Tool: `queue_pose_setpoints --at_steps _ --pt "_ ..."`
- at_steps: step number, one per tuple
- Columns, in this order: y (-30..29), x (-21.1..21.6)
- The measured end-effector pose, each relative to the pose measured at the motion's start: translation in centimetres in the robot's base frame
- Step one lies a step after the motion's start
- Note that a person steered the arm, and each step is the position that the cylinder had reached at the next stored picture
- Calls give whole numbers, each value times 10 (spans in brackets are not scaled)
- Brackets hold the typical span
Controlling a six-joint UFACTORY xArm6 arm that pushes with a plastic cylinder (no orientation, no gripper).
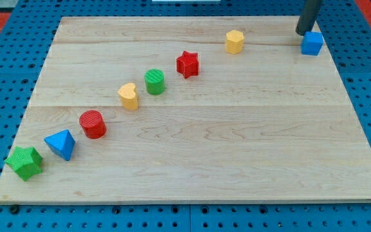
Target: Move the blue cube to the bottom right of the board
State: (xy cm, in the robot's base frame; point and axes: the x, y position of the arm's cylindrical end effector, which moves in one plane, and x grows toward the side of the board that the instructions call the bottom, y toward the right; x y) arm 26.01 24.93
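Note:
The blue cube [312, 43] sits near the top right corner of the wooden board [237, 154]. My tip [302, 32] is at the cube's upper left, touching or almost touching it. The rod rises out of the view's top edge.
A diagonal row of blocks runs from the bottom left up to the right: a green star [24, 162], a blue triangular block [61, 144], a red cylinder [93, 124], a yellow heart-shaped block [129, 96], a green cylinder [154, 82], a red star [187, 64], a yellow hexagonal block [234, 41].

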Motion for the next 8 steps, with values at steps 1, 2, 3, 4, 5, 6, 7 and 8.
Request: queue_pose_setpoints --at_steps 1,2,3,4,5,6,7,8 --pt "-25 37" --pt "-59 78" --pt "-83 95" --pt "-89 99" --pt "-88 99" --pt "-88 98" --pt "-80 61" --pt "-52 12"
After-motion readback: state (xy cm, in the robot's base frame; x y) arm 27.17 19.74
